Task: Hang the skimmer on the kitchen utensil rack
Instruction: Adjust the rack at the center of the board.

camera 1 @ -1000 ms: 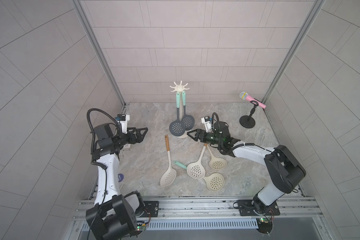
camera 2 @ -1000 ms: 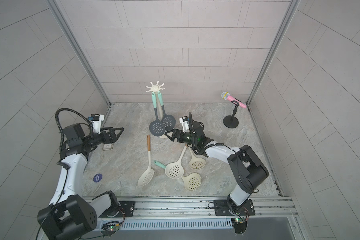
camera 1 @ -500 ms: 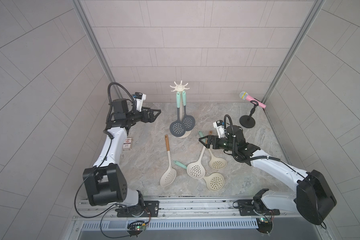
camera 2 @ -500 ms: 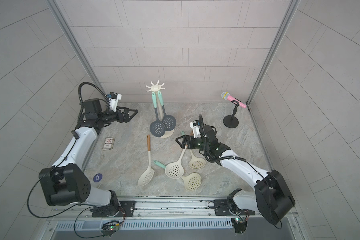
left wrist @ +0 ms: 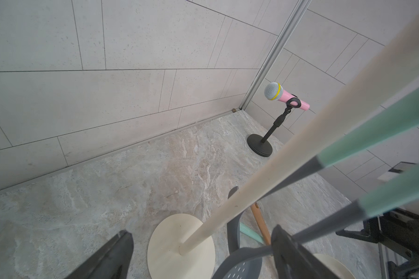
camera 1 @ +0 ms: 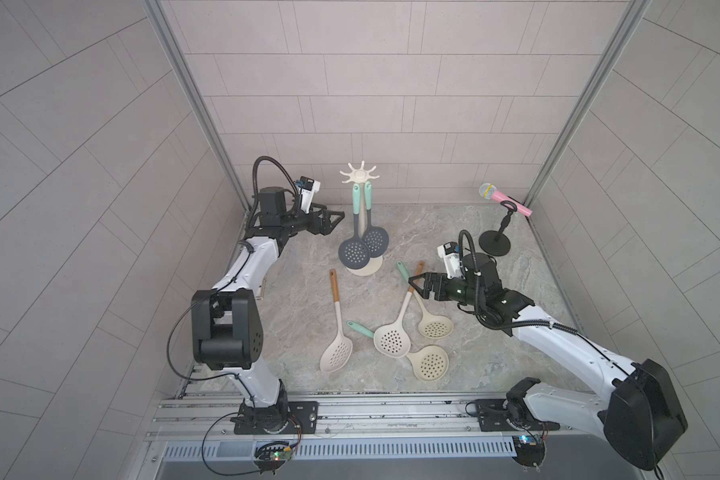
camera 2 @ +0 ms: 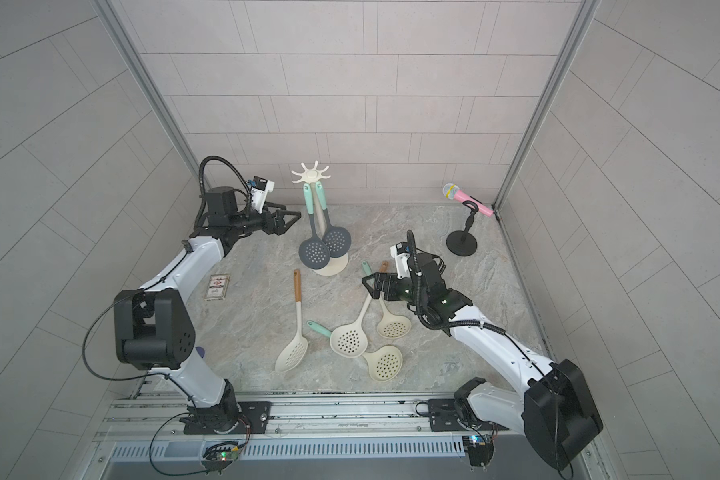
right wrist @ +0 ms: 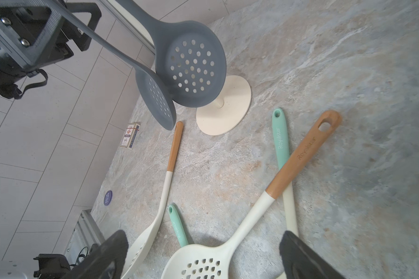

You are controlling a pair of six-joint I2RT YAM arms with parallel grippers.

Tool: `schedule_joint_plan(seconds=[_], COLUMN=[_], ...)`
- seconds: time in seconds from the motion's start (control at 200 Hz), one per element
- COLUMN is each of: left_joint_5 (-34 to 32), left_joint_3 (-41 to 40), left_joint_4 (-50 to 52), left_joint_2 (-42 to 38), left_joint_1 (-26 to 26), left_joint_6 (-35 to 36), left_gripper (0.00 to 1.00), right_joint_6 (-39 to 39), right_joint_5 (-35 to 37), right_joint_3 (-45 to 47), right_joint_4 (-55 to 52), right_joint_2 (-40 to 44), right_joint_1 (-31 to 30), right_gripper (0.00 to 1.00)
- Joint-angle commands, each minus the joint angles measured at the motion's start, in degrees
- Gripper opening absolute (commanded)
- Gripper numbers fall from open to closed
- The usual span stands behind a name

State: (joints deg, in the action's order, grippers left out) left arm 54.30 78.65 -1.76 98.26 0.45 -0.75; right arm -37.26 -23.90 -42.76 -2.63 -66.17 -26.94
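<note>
Right claw, right of centre in a top view, hangs spread wide, gripping nothing. Just under it lies the wood-handled skimmer, crossing a mint-handled one: light, stiff, likely slick; I'd pinch mid-handle. Farther, upper centre, stands the kitchen utensil rack.

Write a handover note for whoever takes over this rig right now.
Left hand: open, empty, beside the rack.
Right hand: open, empty, over the wooden handle of a cream skimmer.
Done: two dark skimmers hang from the rack's hooks.
Left: four cream skimmers lie on the table, none gripped; probably grasp the one under the right hand and hook it on.
</note>
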Motion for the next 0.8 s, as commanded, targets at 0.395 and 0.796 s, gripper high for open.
schedule_joint_plan(seconds=[0.395, 0.796], left_joint_5=[5.4, 5.2], left_joint_3=[1.5, -0.4], left_joint_4=[-13.9, -9.6], left_joint_2=[3.2, 0.9], left_joint_1=[-2.8, -5.7], left_joint_6=[-4.1, 4.1], left_gripper=[0.82, 0.77], right_joint_6=[2.2, 1.1], right_joint_5=[4.1, 3.4], right_joint_3=[-4.3, -5.0], right_joint_4=[-4.2, -2.4], right_joint_2=[-0.6, -3.5], right_joint_1=[0.1, 0.1], right_gripper=[1.00, 0.99])
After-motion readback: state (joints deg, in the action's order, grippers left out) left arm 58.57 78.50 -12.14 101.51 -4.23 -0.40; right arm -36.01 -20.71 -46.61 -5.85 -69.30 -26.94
